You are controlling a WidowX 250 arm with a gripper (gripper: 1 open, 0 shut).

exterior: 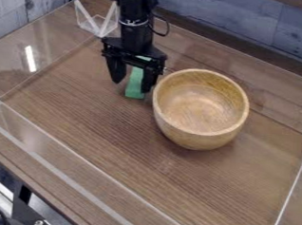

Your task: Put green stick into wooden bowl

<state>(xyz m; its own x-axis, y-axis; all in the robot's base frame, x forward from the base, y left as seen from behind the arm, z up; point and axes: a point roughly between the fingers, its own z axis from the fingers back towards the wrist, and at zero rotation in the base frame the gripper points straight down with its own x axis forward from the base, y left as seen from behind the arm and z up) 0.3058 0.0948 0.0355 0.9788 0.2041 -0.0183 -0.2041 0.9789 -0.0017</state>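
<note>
Single oblique view across a dark wood-grain table (100, 169), described from the near edge outward with the wooden bowl (201, 108) as the reference landmark. Nearest the viewer lies bare tabletop, bordered by a clear low wall (38, 137) that runs diagonally in front of the bowl. The wooden bowl stands upright right of centre, its hollow showing nothing inside. Just beyond the bowl's left rim, and slightly farther from the viewer, stands the green stick (140, 82): a bright green block resting on the table, near the bowl's outer wall but, as far as can be told, not touching it. Its visible face is taller than wide, and its long axis appears to run away from the viewer, roughly parallel to the bowl's left flank, though the tool hides part of it. The gripper (133, 70) points straight down over the stick, its black fingers (116, 68) spread wide and set to either side of the block's far end; the jaws are released, and no closure on the stick is visible. The stick thus lies directly beneath and between the fingers, with its near end protruding toward the viewer. Judged from this arrangement, the grasp has not yet been made: the jaws must close across the block's short dimension, after which a lift and a short carry rightward, over the bowl's rim, would complete the placement. Behind the gripper rise the arm (133, 14) and a grey panelled backdrop (235, 19).
</note>
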